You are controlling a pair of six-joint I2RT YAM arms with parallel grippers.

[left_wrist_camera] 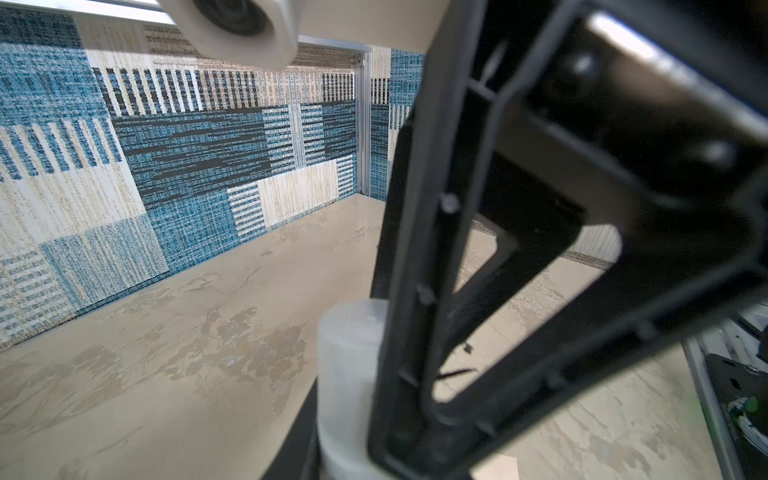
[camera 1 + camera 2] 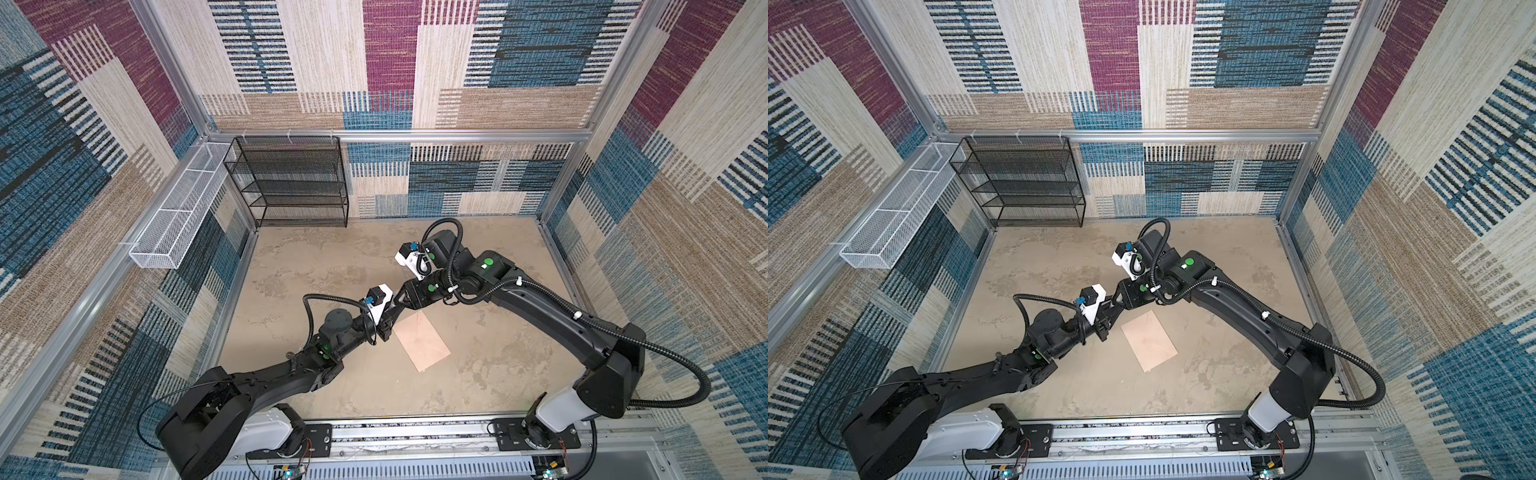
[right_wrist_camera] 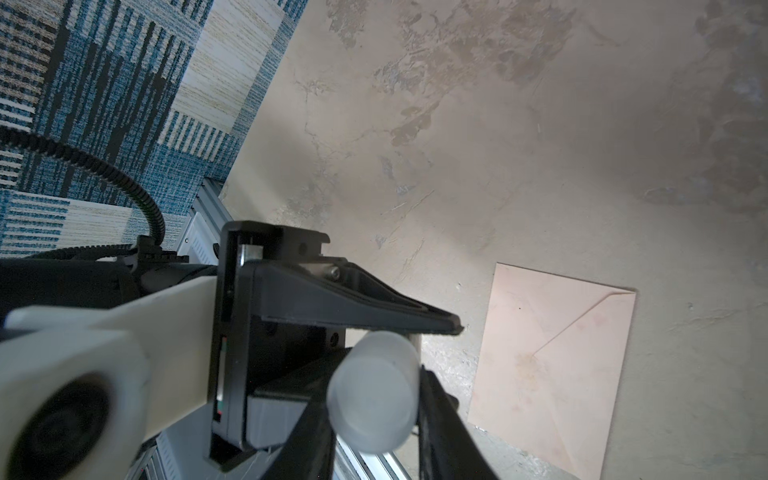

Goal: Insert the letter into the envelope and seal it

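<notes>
The envelope (image 2: 422,340) lies flat on the table (image 2: 332,257), its long edges running from 11 to 5 o'clock in both top views. Its pointed flap is folded down over the body (whether it is stuck, the pictures cannot say). The letter is nowhere in sight and is judged to be inside, which would leave only the sealing.

Just off the envelope's corner at 10 o'clock, the two arms meet above the tabletop. The left gripper (image 2: 390,318) is clamped on a small white tube (image 3: 374,395), holding it clear of the surface. This appears to offer the tube's free end to the right gripper (image 2: 402,300). Its fingers (image 3: 440,428) flank that end closely, but whether they pinch it cannot be told.

Farther off, at 11 o'clock against the back wall, a black mesh shelf (image 2: 291,183) shows nothing on its tiers. The white wire basket (image 2: 174,220), on the side wall at 10 o'clock, looks bare as well.
</notes>
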